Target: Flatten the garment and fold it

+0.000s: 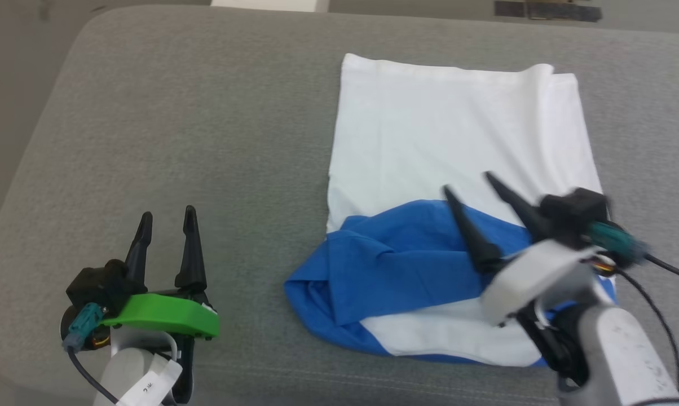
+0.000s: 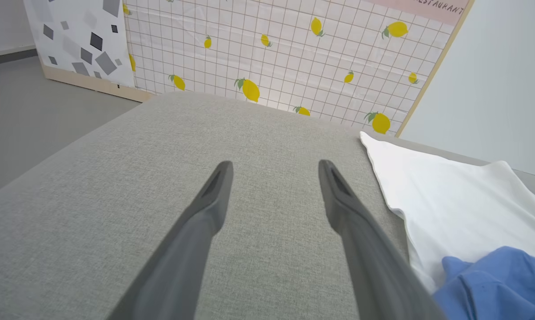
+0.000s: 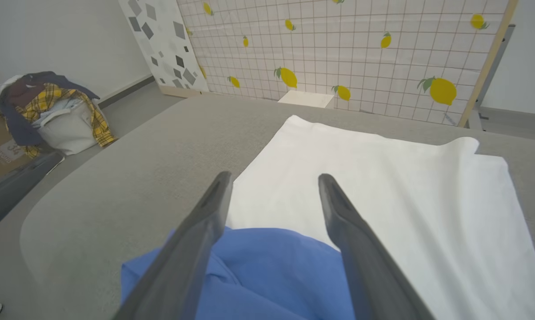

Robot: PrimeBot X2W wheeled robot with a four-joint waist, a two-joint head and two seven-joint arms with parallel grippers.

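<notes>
Grey woven fabric covers the bench (image 1: 204, 113). The garment (image 1: 458, 129) lies on it from the centre out toward 3 o'clock in the head view, its white body spread flat at the far end and its blue sleeves bunched across the near end. The right claw (image 1: 468, 182), at 4 o'clock, hovers over the blue folds, released, its fingers spread with nothing between them. The left claw (image 1: 167, 217), at 8 o'clock, is likewise released above bare bench, apart from the cloth.
</notes>
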